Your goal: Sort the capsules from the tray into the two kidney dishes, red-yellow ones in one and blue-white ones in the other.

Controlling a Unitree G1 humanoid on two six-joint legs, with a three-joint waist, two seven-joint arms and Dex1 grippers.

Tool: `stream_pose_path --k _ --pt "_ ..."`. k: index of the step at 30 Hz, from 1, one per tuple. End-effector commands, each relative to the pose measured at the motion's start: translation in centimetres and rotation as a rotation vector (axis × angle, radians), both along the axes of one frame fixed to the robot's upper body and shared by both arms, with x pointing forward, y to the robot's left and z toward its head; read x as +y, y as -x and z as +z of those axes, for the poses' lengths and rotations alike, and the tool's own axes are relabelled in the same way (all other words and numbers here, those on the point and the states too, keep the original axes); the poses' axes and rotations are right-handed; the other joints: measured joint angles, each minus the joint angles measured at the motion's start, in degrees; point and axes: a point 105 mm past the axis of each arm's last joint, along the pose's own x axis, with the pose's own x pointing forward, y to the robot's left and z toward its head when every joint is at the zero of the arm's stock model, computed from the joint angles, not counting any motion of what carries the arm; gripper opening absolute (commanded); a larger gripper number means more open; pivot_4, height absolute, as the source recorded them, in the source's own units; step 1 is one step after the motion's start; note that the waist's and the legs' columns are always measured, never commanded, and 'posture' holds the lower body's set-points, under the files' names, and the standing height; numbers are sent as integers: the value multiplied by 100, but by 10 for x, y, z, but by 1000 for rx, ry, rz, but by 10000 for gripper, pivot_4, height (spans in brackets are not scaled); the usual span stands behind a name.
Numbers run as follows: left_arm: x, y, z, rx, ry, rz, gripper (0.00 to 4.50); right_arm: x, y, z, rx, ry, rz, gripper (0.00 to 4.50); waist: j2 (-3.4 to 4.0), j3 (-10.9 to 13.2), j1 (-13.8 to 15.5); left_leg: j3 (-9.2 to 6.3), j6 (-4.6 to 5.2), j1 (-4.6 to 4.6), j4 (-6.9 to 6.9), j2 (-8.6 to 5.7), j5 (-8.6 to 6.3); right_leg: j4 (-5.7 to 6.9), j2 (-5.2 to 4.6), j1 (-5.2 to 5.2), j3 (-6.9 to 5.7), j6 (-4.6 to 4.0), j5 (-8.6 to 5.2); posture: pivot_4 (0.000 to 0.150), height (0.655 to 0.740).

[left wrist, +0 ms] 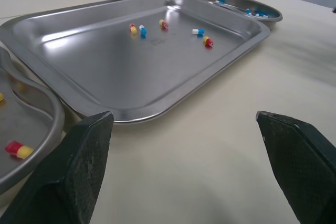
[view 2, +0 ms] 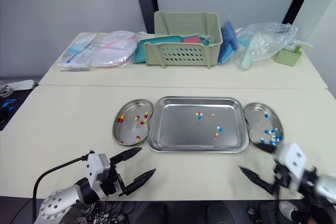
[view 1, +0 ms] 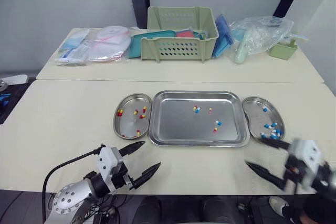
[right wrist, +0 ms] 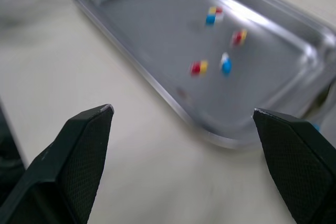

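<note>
A steel tray (view 1: 178, 127) lies mid-table and holds several capsules: a red-yellow and blue-white pair (view 1: 196, 109), a blue-white one (view 1: 218, 123) and two red-yellow ones (view 1: 215, 129). The left kidney dish (view 1: 125, 127) holds red-yellow capsules (view 1: 143, 112). The right kidney dish (view 1: 254, 107) holds blue-white capsules (view 1: 272, 128). My left gripper (view 1: 150, 154) hovers open and empty near the front edge, in front of the left dish. My right gripper (view 1: 254, 151) is open and empty just in front of the right dish. The left wrist view faces the tray (left wrist: 105, 72).
On the far table stand a green basket (view 1: 181, 34), packets in plastic (view 1: 94, 45), a clear bag (view 1: 260, 32) and a small green box (view 1: 283, 50). A black cable (view 1: 63, 167) loops by my left arm. Bare tabletop stretches left of the dishes.
</note>
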Motion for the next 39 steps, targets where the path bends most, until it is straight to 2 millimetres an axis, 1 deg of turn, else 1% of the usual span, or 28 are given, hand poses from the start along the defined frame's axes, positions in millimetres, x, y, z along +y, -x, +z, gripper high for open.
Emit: stream_pose_path --k 1,4,9,12,13,14,19,27,34,39 --pt "-4 0 5 -35 12 -13 45000 26 -26 6 -24 -14 -45 44770 0 2 21 -1 0 -1 0 0 0 0 0 -1 -1 0 0 1500 7400" --pt "-5 -1 4 -36 14 -15 45000 48 -52 2 -1 -10 -61 44770 -1 2 53 -11 0 -10 -3 -2 0 -7 -1 -6 -10 -1 -1 1500 7400" --pt "-7 -3 3 -38 17 -16 45000 70 -73 -10 32 65 -48 44770 -1 2 54 -14 0 -20 -1 -6 0 -9 -6 -10 -13 -1 0 1500 7400" --pt "-8 -4 2 -41 18 -19 45000 82 -85 -13 46 91 -40 39012 1 3 26 -14 0 -12 -1 -3 1 2 -3 -12 -12 -1 0 1500 7400" --pt "-9 -5 2 -41 19 -19 45000 86 -89 -13 51 106 -32 35832 4 4 19 -14 0 -12 -1 -3 1 4 -3 -13 -11 -1 0 1500 7400" --pt "-10 -5 2 -41 19 -21 45000 89 -93 -14 55 121 -29 35832 4 5 7 -13 0 -12 -1 -3 1 4 -3 -13 -11 -1 0 1500 7400" --pt "-12 -5 1 -42 19 -27 45000 97 -112 -12 76 150 -49 35832 4 5 16 -12 1 -17 -1 -3 1 4 -3 -22 -9 -1 0 1500 7400" --pt "-14 -6 1 -45 18 -32 45000 103 -135 -21 154 178 -87 35832 5 5 8 -8 1 -20 -1 -3 1 7 -3 -31 -6 -2 0 1500 7400" --pt "-15 -5 3 -51 33 -23 45000 102 -142 -27 181 195 -90 35832 6 6 7 -8 1 -21 -1 -2 1 8 -3 -34 -5 -2 0 1500 7400" --pt "-16 -6 3 -57 34 -22 45000 101 -143 -36 203 219 -84 35832 6 6 6 -8 1 -21 -1 -2 1 9 -3 -35 -5 -2 0 1500 7400"
